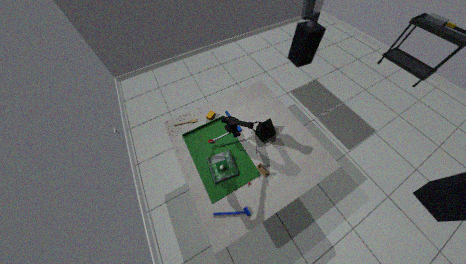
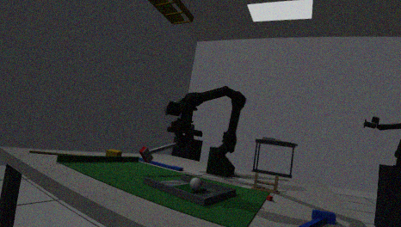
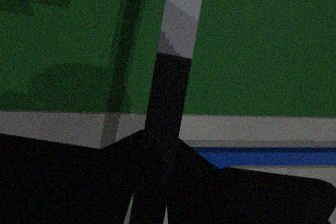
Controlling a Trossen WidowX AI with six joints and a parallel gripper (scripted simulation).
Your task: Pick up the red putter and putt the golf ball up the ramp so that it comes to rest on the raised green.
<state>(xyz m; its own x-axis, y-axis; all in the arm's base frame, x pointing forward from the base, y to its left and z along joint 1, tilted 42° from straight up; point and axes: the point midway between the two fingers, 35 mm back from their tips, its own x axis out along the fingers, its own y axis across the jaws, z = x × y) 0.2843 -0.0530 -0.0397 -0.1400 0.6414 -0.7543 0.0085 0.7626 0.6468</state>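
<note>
The red putter (image 2: 145,153) is in my gripper (image 2: 186,147). My fingers are shut tight on its dark handle, and in the wrist view the handle (image 3: 166,95) runs up from my jaws and turns into a gray shaft. From the side, the red head sits low at the back edge of the green mat (image 2: 129,178), and the shaft slants up to my gripper on the right.

Going from left to right in the side view: a long dark bar (image 2: 97,158) lies along the back of the mat, and a small yellow block (image 2: 114,152) sits just behind it. Next comes the putter head, with a blue stick (image 2: 165,165) lying on the table just beside it. In the wrist view that blue stick (image 3: 270,156) lies past the mat's edge.

Nearer the front is the raised green (image 2: 189,190), a low gray frame on the mat. The golf ball (image 2: 196,184) rests on top of it, well apart from the putter head. From above, the golf ball (image 1: 219,166) shows inside the gray frame.

Further right stands my black base (image 2: 220,162). A blue hammer (image 2: 320,218) lies at the near right corner.
</note>
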